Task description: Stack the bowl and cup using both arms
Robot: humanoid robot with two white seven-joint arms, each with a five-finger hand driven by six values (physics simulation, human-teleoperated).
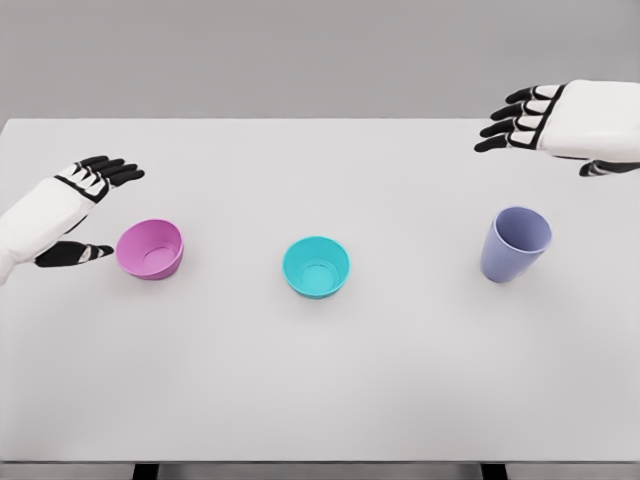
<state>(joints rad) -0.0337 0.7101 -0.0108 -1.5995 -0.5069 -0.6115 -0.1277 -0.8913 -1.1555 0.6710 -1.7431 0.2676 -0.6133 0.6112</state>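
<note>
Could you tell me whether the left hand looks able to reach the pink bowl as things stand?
Probably yes: the left hand is open right beside the round pink bowl, nothing between them.

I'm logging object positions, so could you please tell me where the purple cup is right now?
In the head view the purple cup stands upright on the table's right side, right of the teal bowl, untouched.

White desk (320, 400), bearing three vessels in a row, well apart: pink bowl (150, 249) at left, teal bowl (316, 267) in the middle, lavender cup (515, 244) at right, all upright.
</note>
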